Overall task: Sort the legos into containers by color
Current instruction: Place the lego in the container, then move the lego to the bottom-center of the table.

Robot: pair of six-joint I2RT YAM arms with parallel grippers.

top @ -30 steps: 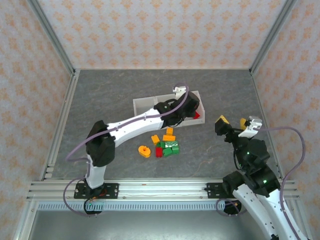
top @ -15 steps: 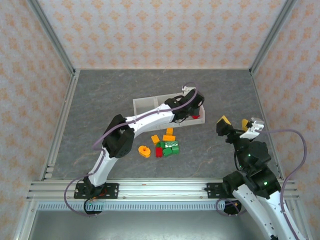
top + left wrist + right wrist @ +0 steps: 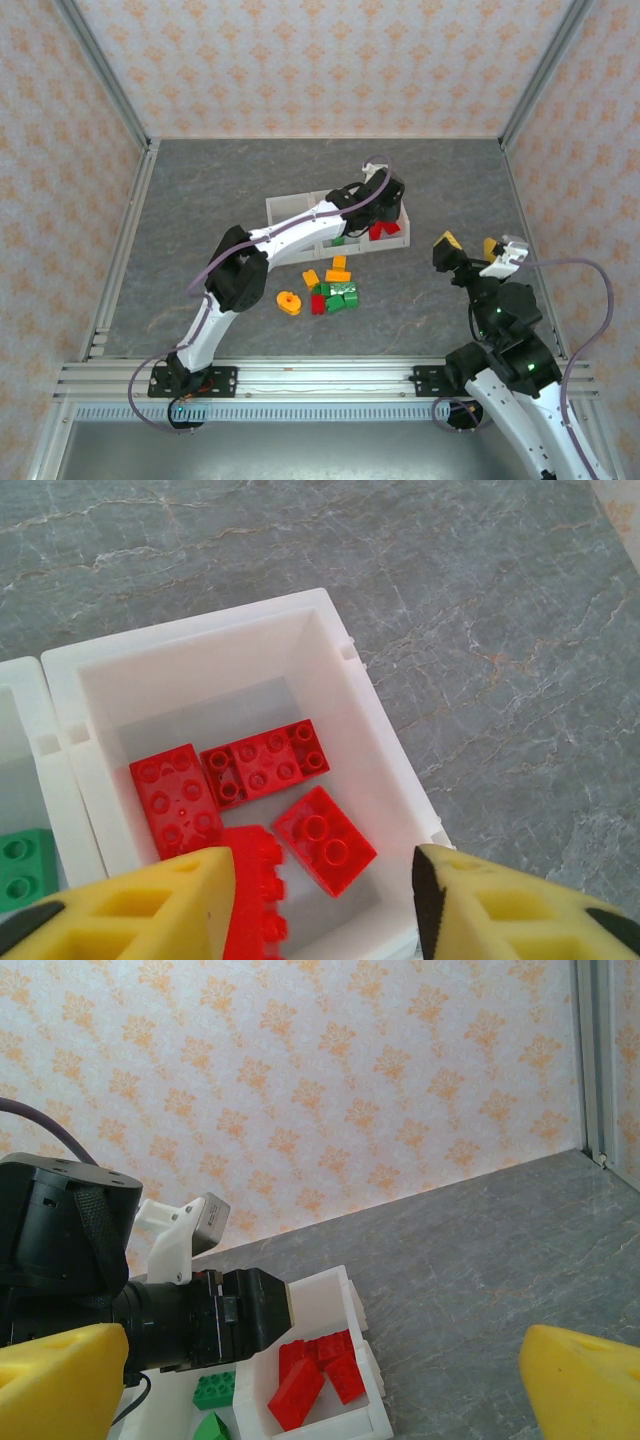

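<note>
The containers (image 3: 290, 208) form a white row of bins at mid-table. My left gripper (image 3: 388, 192) hovers open over the rightmost bin (image 3: 200, 660), nothing between its yellow fingers (image 3: 150, 900). Several red legos (image 3: 265, 760) lie in that bin, and one blurred red brick (image 3: 250, 900) sits just beside the left finger. A green brick (image 3: 20, 870) lies in the middle bin. Loose green, red and orange legos (image 3: 335, 290) and a round orange piece (image 3: 288, 301) lie in front of the bins. My right gripper (image 3: 468, 244) is open and empty, raised at the right.
In the right wrist view the left arm's black wrist (image 3: 150, 1310) hangs over the bins, with red bricks (image 3: 315, 1375) and a green one (image 3: 215, 1390) below it. Aluminium frame rails (image 3: 130, 230) and patterned walls border the grey table.
My left gripper lowered over the rightmost bin and its jaws opened, letting a red brick drop into the bin. The right arm has stayed still.
</note>
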